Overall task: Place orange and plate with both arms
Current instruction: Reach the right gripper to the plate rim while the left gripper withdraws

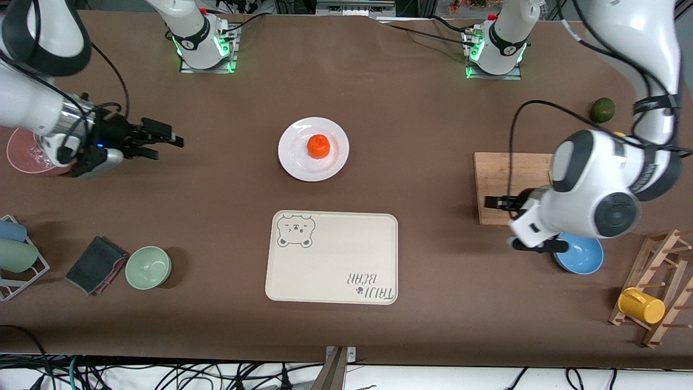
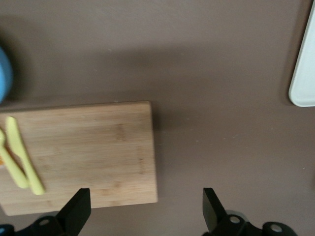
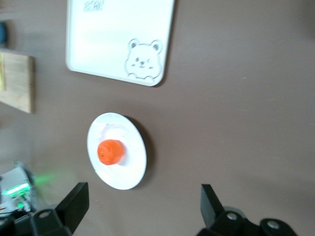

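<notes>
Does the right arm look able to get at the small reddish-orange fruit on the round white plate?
Probably yes. The orange sits uncovered on the plate, with only bare table between it and the open right gripper, hanging over the table toward its own end.

High front camera facing both robot bases, whole table in frame, wrist cameras looking down, right wrist and front sharing the plate (image 1: 313, 149) mid-frame

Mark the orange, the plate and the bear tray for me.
orange (image 1: 319, 145), front view, middle of the fruit.
plate (image 1: 295, 162), front view, bare white rim beside the fruit.
bear tray (image 1: 335, 260), front view, plain cream middle.
</notes>
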Controlling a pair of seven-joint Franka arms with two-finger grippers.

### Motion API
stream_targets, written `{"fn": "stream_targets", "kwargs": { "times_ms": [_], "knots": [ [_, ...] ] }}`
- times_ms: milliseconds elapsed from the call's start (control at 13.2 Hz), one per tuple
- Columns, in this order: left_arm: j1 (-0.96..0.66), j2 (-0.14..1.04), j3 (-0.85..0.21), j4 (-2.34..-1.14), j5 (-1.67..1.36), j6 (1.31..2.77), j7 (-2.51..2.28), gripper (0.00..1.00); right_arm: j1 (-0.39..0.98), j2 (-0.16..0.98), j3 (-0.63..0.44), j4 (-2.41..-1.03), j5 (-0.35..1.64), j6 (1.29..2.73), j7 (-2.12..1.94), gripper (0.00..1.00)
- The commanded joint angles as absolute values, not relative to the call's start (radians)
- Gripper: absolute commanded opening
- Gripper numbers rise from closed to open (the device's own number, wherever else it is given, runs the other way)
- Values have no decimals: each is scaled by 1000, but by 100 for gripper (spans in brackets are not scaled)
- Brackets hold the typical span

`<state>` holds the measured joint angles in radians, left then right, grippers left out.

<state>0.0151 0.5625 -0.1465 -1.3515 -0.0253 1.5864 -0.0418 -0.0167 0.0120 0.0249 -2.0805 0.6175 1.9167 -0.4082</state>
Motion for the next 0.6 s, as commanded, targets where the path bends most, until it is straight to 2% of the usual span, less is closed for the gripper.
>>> {"fn": "stream_targets", "kwargs": {
  "times_ms": [0,76,378,529],
  "knots": [
    [95,511,-163,-1374,-2,1574,92,100,-23,18,35,-2232,776,2005,-526,100],
    [92,506,-158,-1374,15,1574,98,100,-23,37,61,-2265,825,2028,-566,100],
    [120,469,-161,-1342,103,1581,100,100,-23,106,208,-2425,1142,2285,-855,100],
    [127,404,-152,-1357,94,1589,94,100,-21,149,285,-2456,1276,2374,-946,100]
  ]
}}
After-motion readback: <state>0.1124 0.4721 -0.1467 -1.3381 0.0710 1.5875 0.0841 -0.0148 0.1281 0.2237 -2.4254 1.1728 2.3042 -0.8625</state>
